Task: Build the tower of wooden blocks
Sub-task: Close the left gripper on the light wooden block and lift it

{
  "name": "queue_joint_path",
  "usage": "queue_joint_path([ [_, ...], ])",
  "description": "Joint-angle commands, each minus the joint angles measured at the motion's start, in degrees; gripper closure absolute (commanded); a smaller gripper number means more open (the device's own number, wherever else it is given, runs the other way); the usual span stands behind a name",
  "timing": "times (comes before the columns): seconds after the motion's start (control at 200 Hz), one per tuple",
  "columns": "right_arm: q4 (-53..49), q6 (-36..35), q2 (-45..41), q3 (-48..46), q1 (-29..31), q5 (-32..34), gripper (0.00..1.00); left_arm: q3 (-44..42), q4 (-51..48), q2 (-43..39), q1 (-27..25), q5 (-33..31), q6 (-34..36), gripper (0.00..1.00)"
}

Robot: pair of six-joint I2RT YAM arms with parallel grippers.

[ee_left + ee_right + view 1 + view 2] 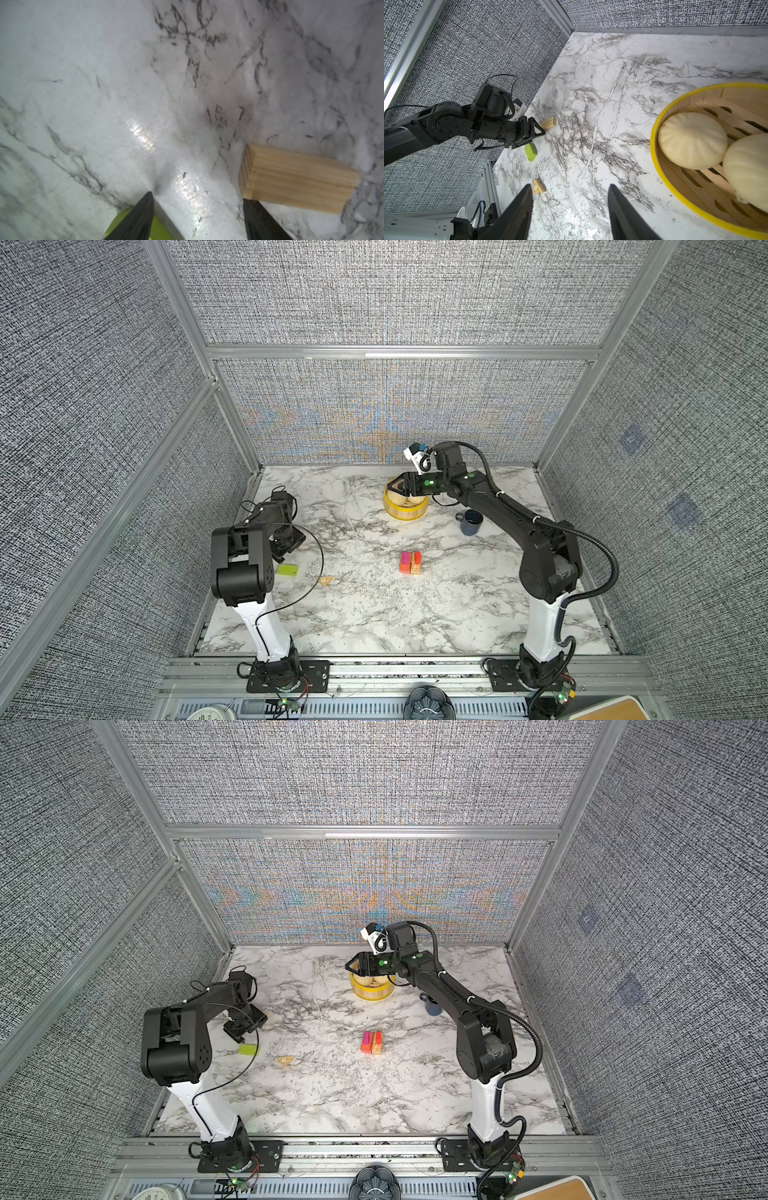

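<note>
Two grippers, both released and empty. The left gripper (197, 199) has its jaws spread with only the bare marble table (104, 104) between them. The right gripper (570, 187) is parted the same way and hangs over the far rim of the one yellow steamer basket (405, 514), in which two buns (691, 139) show.

Three loose blocks lie around the left gripper. The tan block (297, 180) sits at the tip of one finger, outside the jaws; whether they touch cannot be told. In both top views the lime-green slab (287, 570) lies flat at that gripper's 6 o'clock, just beside it. The triangular piece (327, 580), also tan, lies near at about 4 o'clock.

The tower (410, 563) stands mid-table and counts four blocks: orange and tan side by side as the base, pink on the orange, red on the tan. It is at 3 o'clock from the left gripper and 6 o'clock from the right, well apart from both.

One dark mug (471, 522) stands at the right gripper's 4 o'clock.
</note>
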Motion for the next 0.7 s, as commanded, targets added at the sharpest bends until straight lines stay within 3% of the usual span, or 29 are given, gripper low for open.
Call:
queue_joint_path([
  [0.0, 0.6, -0.5, -0.2, -0.1, 0.1, -0.8, 0.40, 1.2, -0.3, 0.0, 0.1, 0.4, 1.0, 0.30],
  [0.32, -0.1, -1.0, 0.7, 0.4, 0.0, -0.4, 0.40, 9.8, -4.0, 2.6, -1.9, 0.9, 7.5, 0.27],
  [0.69, -0.9, -2.1, 0.7, 0.5, 0.0, 0.5, 0.40, 13.7, -2.8, 7.0, -2.6, 4.7, 14.4, 0.22],
])
